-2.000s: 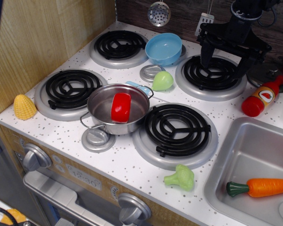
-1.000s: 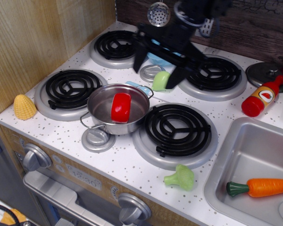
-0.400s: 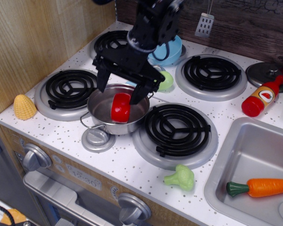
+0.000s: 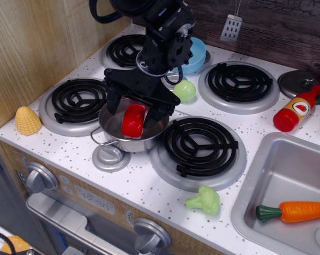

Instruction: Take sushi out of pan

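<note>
Far left of the frame, a yellow toy corn (image 4: 28, 120) lies on the speckled white countertop (image 4: 144, 183), just beside the left-hand front burner (image 4: 78, 102). Moving in toward the centre-left, here is the pan (image 4: 129, 129), a shiny steel pot sitting between that burner and the middle front burner (image 4: 198, 147), one loop handle poking out toward the lower left. And the sushi (image 4: 134, 120) is right there inside it, glossy red, standing on edge near the pan's middle. The black gripper (image 4: 134, 110) is down over the pan, its jaws spread wide: one finger dips at the pan's left rim, the other at the right, and the red piece sits in the gap between them. Whether either finger touches the sushi, hard to call from this angle; nothing is clamped.

Just behind the arm, a light blue bowl (image 4: 195, 54) peeks out at upper centre, with a pale green toy fruit (image 4: 185, 91) in front of it. Lower centre, a green broccoli piece (image 4: 204, 201) rests near the counter's front edge. Right side now: a red ketchup bottle (image 4: 295, 111) lies tilted, and in the steel sink (image 4: 287, 175) at lower right, an orange carrot (image 4: 294, 211) lies flat.
</note>
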You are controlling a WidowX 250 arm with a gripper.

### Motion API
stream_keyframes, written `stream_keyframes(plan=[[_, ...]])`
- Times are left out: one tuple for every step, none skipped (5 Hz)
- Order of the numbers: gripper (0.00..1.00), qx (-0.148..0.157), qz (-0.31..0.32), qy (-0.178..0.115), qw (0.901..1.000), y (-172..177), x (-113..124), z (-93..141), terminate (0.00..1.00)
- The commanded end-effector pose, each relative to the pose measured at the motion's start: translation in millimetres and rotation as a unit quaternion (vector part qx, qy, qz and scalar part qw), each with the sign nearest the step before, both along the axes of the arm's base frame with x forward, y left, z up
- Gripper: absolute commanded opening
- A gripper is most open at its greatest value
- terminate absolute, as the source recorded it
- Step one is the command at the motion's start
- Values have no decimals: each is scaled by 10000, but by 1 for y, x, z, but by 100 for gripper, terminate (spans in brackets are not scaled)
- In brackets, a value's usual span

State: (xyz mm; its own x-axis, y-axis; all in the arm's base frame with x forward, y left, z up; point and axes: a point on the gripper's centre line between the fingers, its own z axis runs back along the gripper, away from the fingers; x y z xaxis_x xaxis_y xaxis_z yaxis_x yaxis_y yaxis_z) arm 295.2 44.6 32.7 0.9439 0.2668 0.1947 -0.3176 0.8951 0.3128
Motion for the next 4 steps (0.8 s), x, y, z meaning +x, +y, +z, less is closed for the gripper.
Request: stream_keyframes(plan=[[100,-213,-233,-103,9994,3,10,-8,0],[0,-288,-255,-104,9992,3,11,-12,0],[0,-236,-301,20,9993,8,9,1,0],[0,117,-308,224,9992,28,4,38,0]])
